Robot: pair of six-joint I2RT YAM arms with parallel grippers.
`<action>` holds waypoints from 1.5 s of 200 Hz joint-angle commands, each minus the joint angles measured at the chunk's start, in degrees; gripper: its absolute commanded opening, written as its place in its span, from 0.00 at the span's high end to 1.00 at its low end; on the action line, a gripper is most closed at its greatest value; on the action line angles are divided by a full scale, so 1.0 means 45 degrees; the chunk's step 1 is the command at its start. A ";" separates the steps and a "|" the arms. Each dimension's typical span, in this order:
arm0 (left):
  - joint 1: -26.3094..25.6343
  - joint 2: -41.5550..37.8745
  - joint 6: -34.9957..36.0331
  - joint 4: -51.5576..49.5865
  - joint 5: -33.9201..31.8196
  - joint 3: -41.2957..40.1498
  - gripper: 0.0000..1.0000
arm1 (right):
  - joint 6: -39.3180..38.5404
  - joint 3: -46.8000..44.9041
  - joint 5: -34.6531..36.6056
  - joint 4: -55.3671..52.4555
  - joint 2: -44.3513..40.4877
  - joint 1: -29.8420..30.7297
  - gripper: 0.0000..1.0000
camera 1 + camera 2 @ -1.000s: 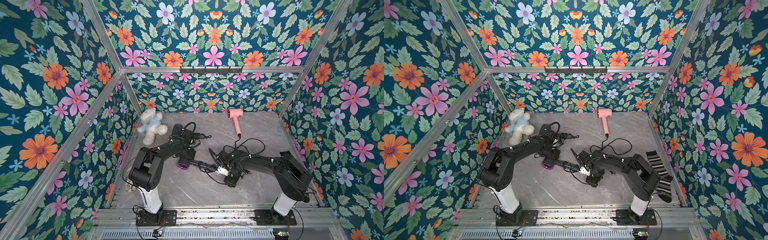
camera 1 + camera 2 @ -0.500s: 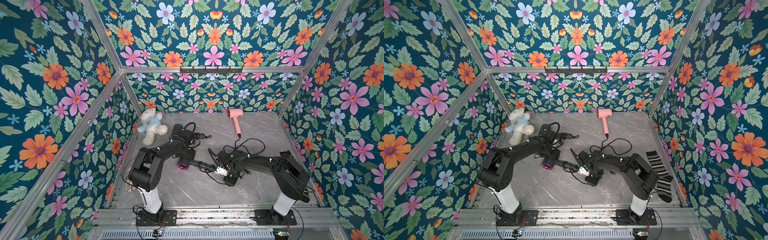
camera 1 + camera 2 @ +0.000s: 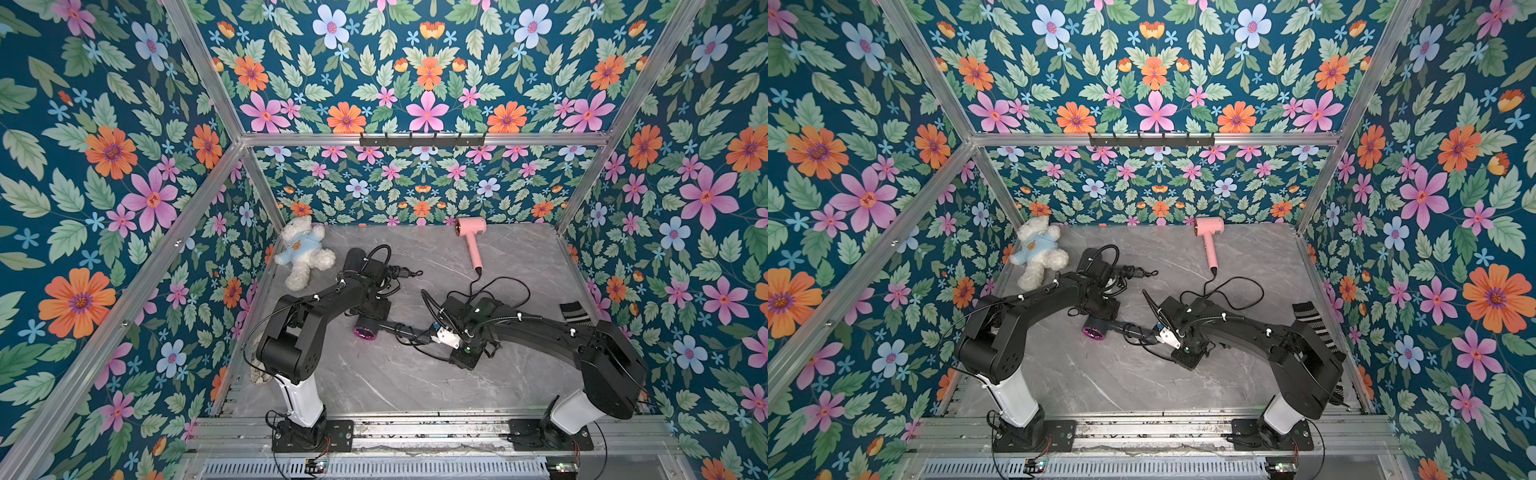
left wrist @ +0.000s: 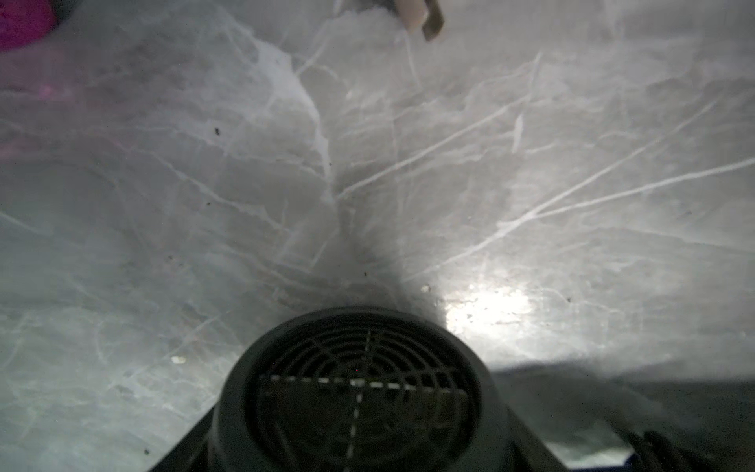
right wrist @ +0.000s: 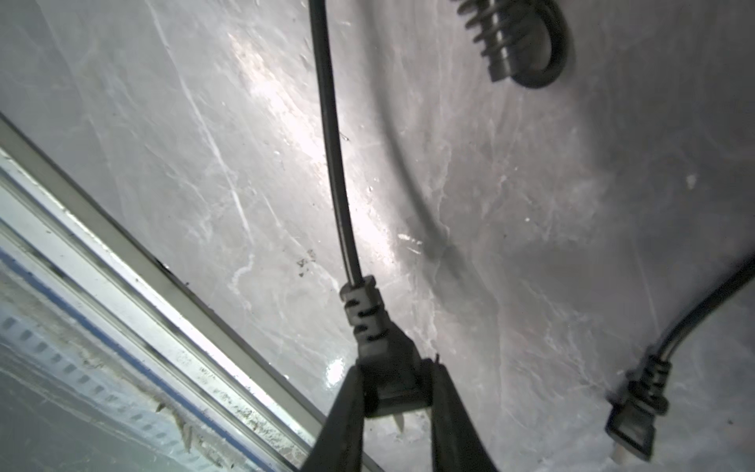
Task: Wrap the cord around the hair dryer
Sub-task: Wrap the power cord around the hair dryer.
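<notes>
a teddy bear [image 3: 305,251] lies on the table [image 3: 395,382], behind the hair dryer and to its left. the left hand [image 3: 372,309] is closed down on the black hair dryer [image 3: 365,331], which lies flat with its pink-ringed mouth towards the front. the cord [image 3: 405,330] is looped around the hair dryer's handle, on its right. just beyond, the right hand [image 5: 398,380] is clamped on the plug [image 5: 380,351]. a pink dryer [image 3: 471,235] lies well behind the hair dryer, and a striped sock [image 3: 575,313] far to its right.
</notes>
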 commanded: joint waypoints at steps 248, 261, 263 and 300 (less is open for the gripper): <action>-0.1097 -0.3336 -0.1034 0.1049 -0.3853 -0.2084 1.00 | 0.0117 0.3520 -0.2233 0.2016 -0.0692 -0.0859 1.00; -0.0991 -0.3210 -0.1205 0.1090 -0.3797 -0.2056 1.00 | 0.0253 0.2904 -0.2005 0.1738 -0.0750 -0.1310 1.00; -0.0986 -0.3201 -0.1232 0.1108 -0.3797 -0.2055 1.00 | 0.0262 0.2824 -0.1982 0.1659 -0.0741 -0.1431 1.00; -0.0292 -0.2621 -0.2304 0.1152 -0.3581 -0.1937 1.00 | -0.0960 0.2017 -0.0761 -0.0205 0.0041 -0.2461 0.64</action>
